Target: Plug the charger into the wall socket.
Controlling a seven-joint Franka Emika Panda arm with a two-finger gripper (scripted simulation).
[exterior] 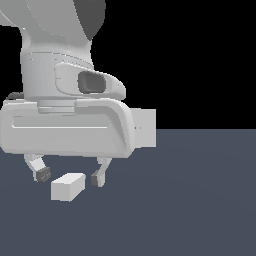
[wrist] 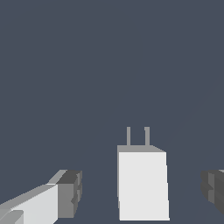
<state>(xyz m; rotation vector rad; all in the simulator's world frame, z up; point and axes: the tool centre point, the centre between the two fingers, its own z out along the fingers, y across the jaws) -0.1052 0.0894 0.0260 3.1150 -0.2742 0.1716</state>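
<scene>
I see flat, even rendered light in both views, with no glare and no blur anywhere. The charger (exterior: 67, 187) is brightest on top and greyer on its sides, so light falls from above. It casts no distinct shadow on the slate floor (exterior: 200, 200). The backdrop is pure black. Edges look slightly jagged, undistorted.

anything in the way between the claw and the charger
Nothing visible. The open claw hangs over the small light-grey brick-shaped charger, which lies on the dark grey floor between the two fingers, with only bare floor in the gaps.
</scene>
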